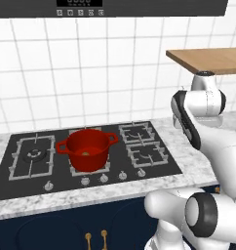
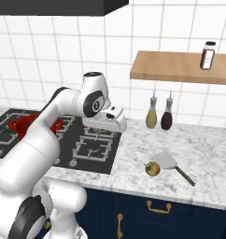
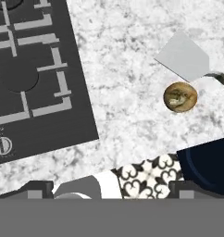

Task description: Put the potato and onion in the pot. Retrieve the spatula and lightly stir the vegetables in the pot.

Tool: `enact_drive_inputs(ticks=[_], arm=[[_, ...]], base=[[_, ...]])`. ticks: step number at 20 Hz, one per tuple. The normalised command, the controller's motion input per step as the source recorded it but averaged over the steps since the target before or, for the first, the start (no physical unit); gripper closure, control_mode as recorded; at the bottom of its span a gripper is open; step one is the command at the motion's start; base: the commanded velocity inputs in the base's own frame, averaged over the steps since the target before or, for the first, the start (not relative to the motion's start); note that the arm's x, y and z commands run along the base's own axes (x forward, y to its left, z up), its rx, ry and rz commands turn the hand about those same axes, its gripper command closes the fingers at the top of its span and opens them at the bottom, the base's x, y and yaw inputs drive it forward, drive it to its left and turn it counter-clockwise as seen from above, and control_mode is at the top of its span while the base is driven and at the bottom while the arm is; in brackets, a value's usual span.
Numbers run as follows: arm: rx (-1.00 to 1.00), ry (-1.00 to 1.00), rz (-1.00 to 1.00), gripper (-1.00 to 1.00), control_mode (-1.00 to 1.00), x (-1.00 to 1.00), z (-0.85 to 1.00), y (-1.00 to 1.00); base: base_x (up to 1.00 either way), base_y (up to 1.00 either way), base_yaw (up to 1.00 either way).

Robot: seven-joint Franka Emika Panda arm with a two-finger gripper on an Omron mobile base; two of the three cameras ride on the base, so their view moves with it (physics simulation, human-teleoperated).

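Observation:
The glossy red pot (image 1: 87, 149) sits on the middle front burner of the hob, and a small tan lump (image 1: 86, 153), likely the potato, lies in it. On the marble counter right of the hob rests a round golden-brown onion (image 3: 180, 97) (image 2: 152, 168). Just beyond it lies the spatula (image 3: 184, 56) (image 2: 168, 161), its flat grey blade close to the onion. My gripper (image 3: 114, 192) (image 2: 107, 127) hangs open and empty above the hob's right edge, up and to the left of the onion. My arm hides most of the pot (image 2: 20, 124) in the right base view.
The black hob (image 1: 154, 168) has control knobs along its front edge. Two bottles (image 2: 152, 115) stand against the tiled wall behind the onion. A wooden shelf (image 2: 180, 67) with a jar (image 2: 208, 55) hangs above the counter. Dark blue cabinet fronts (image 2: 157, 210) lie below.

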Motion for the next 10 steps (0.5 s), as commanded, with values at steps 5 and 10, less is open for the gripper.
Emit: enact_drive_inputs(ticks=[5,10], arm=[[0.01,0.07,-0.06,-1.00,-1.00,-0.04,-0.13,-0.68],[0.04,0.05,-0.03,-1.00,-1.00,0.00,-0.57,-0.15]], base=[[-0.01,-0.20,-0.01],[0.00,0.00,0.00]])
